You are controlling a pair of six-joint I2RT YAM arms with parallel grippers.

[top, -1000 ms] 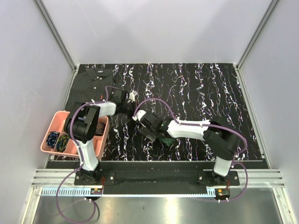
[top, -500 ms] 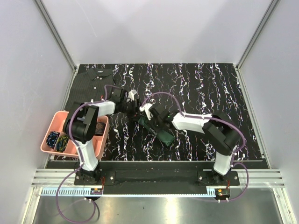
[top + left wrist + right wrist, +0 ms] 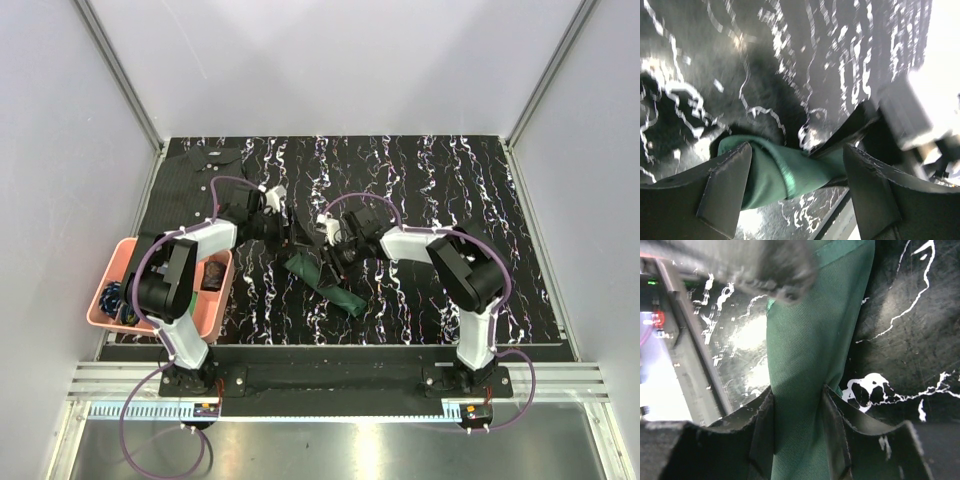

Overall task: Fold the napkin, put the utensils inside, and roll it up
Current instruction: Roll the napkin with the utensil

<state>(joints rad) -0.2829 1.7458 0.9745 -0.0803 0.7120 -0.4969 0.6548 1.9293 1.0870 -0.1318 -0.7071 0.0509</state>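
The napkin point(image 3: 326, 286) is a slim dark green roll lying slantwise near the middle of the table. Its far left end lifts toward both grippers. My right gripper point(image 3: 336, 248) is shut on the roll near its middle, and the right wrist view shows its fingers point(image 3: 765, 415) pinching the green napkin point(image 3: 812, 340). My left gripper point(image 3: 291, 236) stands open around the far left end. The left wrist view shows the napkin point(image 3: 785, 175) lying loose between my left gripper's point(image 3: 796, 152) spread fingers. The utensils are hidden.
A pink tray point(image 3: 120, 262) holding small items sits at the left edge beside the left arm. A dark pinstriped shirt point(image 3: 205, 165) lies at the back left corner. White walls enclose the patterned black table point(image 3: 450, 190).
My left gripper has opened and let go of the napkin. My right gripper has moved slightly right along the roll and closed on it.
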